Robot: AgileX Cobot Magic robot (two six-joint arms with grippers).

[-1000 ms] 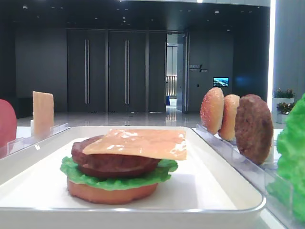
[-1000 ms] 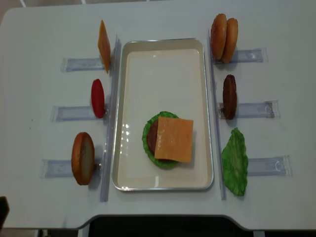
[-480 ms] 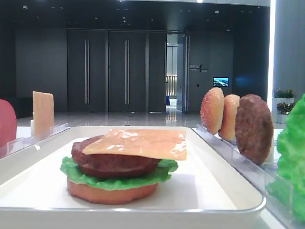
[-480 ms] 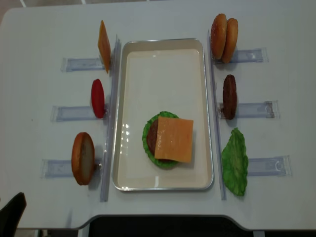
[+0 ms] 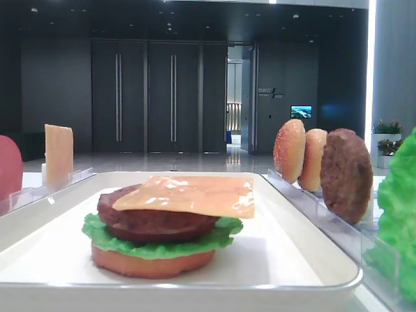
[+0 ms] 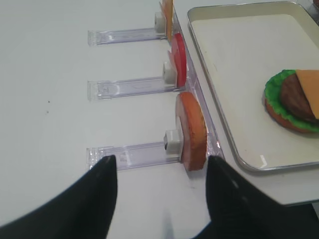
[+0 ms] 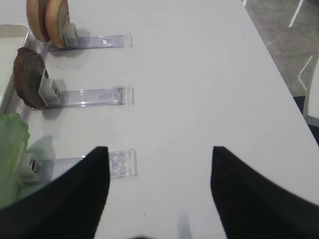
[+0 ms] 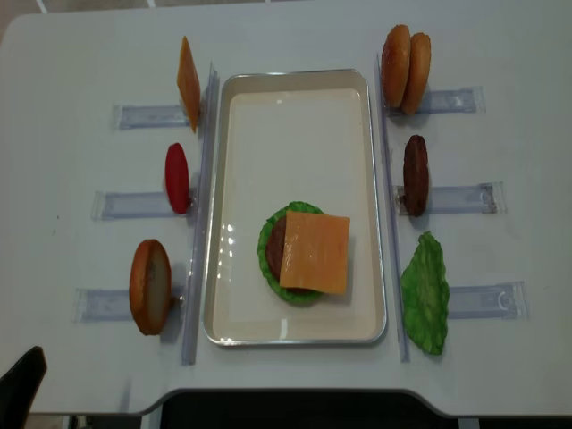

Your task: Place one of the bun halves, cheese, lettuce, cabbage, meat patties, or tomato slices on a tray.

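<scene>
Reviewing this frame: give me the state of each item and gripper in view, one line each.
Cheese: flat on top of the stack in the tray.
Patty: under the cheese, on lettuce.
Tray: on the table, holding one stack.
Spare cheese: upright in its holder.
Tomato: upright in its holder.
Left bun: upright in its holder.
Left gripper: open, empty.
Right gripper: open, empty.

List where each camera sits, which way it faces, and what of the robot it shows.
Low exterior view: at table level by the tray's near end, facing the burger stack; no robot.
Overhead view: looks straight down; left claw at the corner.
Right wrist: behind the open right claw, facing the patty rack.
Left wrist: behind the open left claw, facing the bun half.
All but the right wrist show the stack.
</scene>
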